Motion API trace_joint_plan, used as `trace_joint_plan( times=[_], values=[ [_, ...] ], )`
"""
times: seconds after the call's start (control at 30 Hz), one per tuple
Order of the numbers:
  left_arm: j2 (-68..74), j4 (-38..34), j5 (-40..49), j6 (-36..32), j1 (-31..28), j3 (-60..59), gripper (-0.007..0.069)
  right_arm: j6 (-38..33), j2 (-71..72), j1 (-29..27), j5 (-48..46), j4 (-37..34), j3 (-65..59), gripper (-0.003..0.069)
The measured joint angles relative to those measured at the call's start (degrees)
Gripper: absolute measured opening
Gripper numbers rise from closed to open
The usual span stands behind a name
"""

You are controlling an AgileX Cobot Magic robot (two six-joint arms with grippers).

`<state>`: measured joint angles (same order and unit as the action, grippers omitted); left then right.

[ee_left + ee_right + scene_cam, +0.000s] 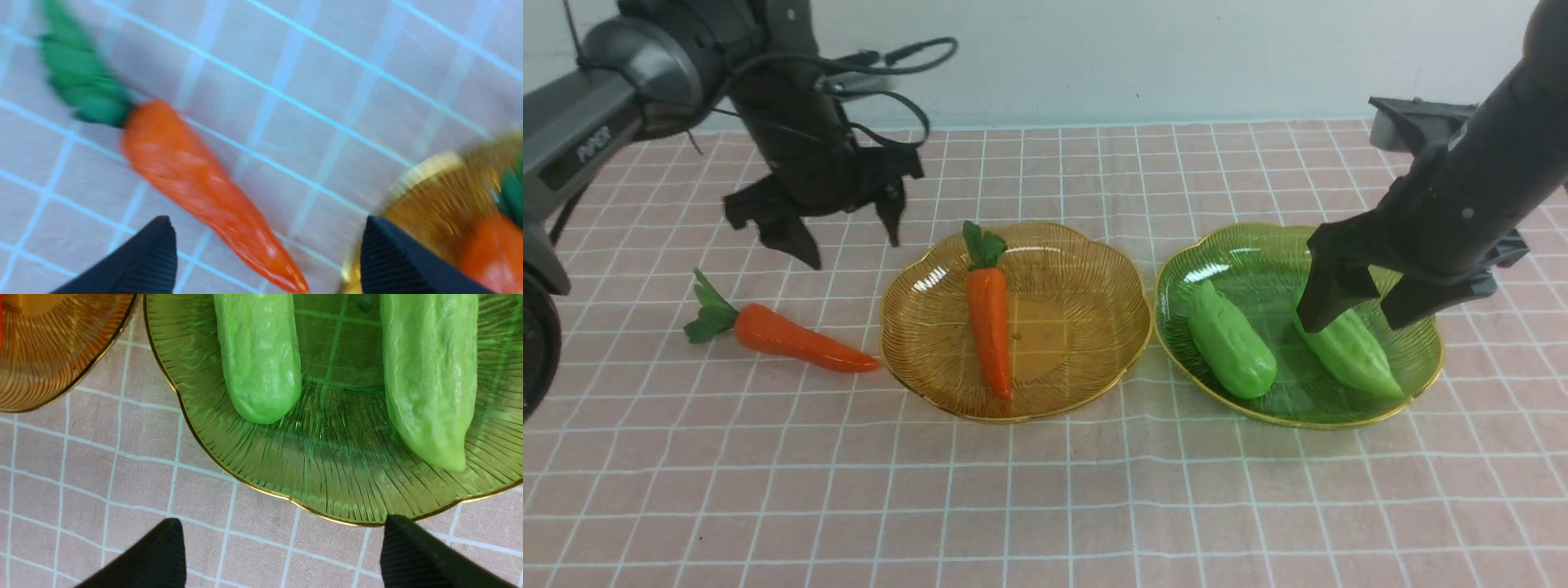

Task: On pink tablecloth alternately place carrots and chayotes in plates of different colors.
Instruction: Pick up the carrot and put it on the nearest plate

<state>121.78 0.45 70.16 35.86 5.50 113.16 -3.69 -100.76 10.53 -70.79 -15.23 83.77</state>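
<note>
While the left gripper [851, 249] hung wide and empty, the loose carrot [796, 340] lay just nearward, apparently askew, tip toward the amber plate [916, 273].

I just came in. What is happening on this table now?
A two-armed robot is sorting toy vegetables into plates on a pink cloth. One carrot lies in the yellow plate. The left chayote and the right chayote lie in the green plate. The second carrot lies on the cloth beside the yellow plate, with the left gripper open near it. The right gripper is open over the green plate.
</note>
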Motion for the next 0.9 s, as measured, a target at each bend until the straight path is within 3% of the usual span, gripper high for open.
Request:
trace_joint_plan(
  times=[0.27, 0.9],
  values=[
    [2.9, -0.5, 0.2, 12.1, -1.8, 0.0, 0.0546, 0.0, 0.0, 0.0, 0.0, 0.0, 0.0, 0.0584],
    [10.7, -5.2, 0.9, 13.1, -1.7, 0.6, 0.0546, 0.0, 0.0, 0.0, 0.0, 0.0, 0.0, 0.0584]
  ],
)
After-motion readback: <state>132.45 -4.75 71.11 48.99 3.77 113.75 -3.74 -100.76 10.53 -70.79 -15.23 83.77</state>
